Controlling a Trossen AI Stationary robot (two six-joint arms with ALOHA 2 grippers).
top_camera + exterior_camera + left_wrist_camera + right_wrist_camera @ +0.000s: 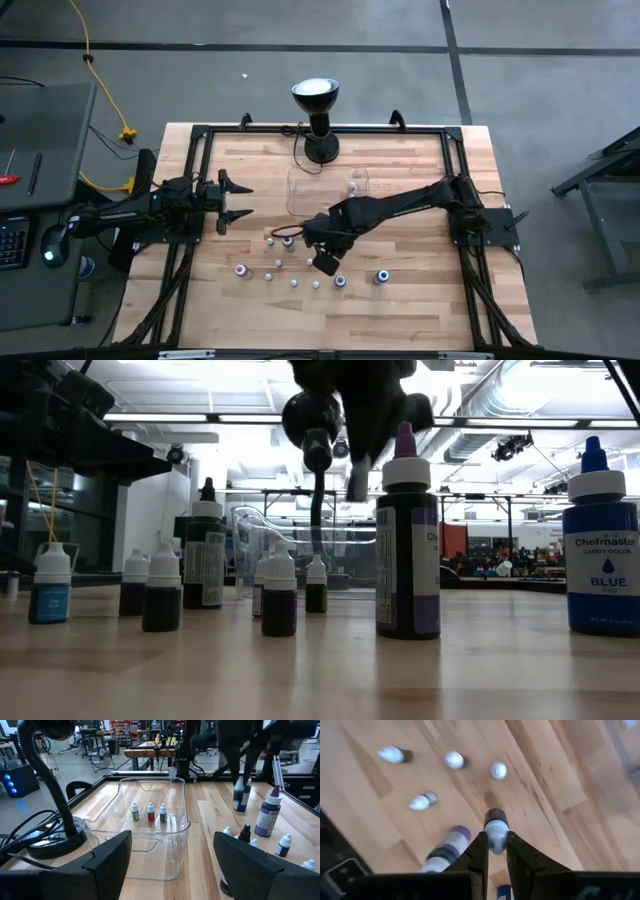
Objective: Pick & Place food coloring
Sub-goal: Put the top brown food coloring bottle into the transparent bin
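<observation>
Several tiny food coloring bottles (295, 283) with white caps stand scattered on the wood near the table's front, next to a bigger purple one (267, 815) and a blue one (603, 550). Three more small bottles (150, 813) stand inside the clear tray (300, 195). My right gripper (495, 842) hovers over the scattered group (325, 263), shut on one small dark bottle (495, 822). My left gripper (238, 200) waits open at the table's left, facing the tray (172, 865). My right gripper pinches the small bottle by its white cap end (496, 834) between the two fingertips, coming from above and pointing down. The bottle hangs with its dark body (241, 800) below the fingers, lifted clear of the table.
A black gooseneck lamp (316, 120) stands at the far edge behind the tray, its cable (30, 827) lying beside the base. A black frame runs around the table (200, 140). Bare wood lies between the tray and the right side.
</observation>
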